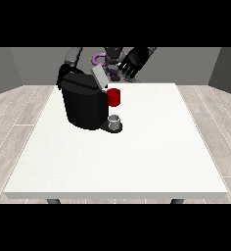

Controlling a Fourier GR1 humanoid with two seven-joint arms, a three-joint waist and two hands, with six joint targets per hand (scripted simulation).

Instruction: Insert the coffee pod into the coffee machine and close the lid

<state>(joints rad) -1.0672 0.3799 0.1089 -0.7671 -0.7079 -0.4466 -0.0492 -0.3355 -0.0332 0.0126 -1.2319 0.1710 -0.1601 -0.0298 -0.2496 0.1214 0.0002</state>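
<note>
The coffee machine (84, 104) is a chunky black block sitting on the far-left part of the white desk (137, 162), closer to the robot's edge than to the camera. Its lid (99, 76), a light grey flap, is tilted up and open at the top, leaning toward the view's left. Just under it, on the side facing right, there's a red thing at the machine (114, 97). Below that, on the machine's little dark base plate, sits a small grey thing (115, 119), cup-like, but I honestly can't tell if that's the coffee pod or just part of the machine, so no call on where the pod is.

The hand at the view's right (132, 61) is up in the air behind the desk's far edge, up and to the right of the lid and apart from it. Its fingers hang down spread and fairly straight, with nothing in them.

The hand at the view's left (63, 73) is mostly tucked behind the machine's top-left corner, right up against it as seen from here. Can't tell how that one is set or whether it has hold of anything.

Wood-look floor and grey walls all around.
</note>
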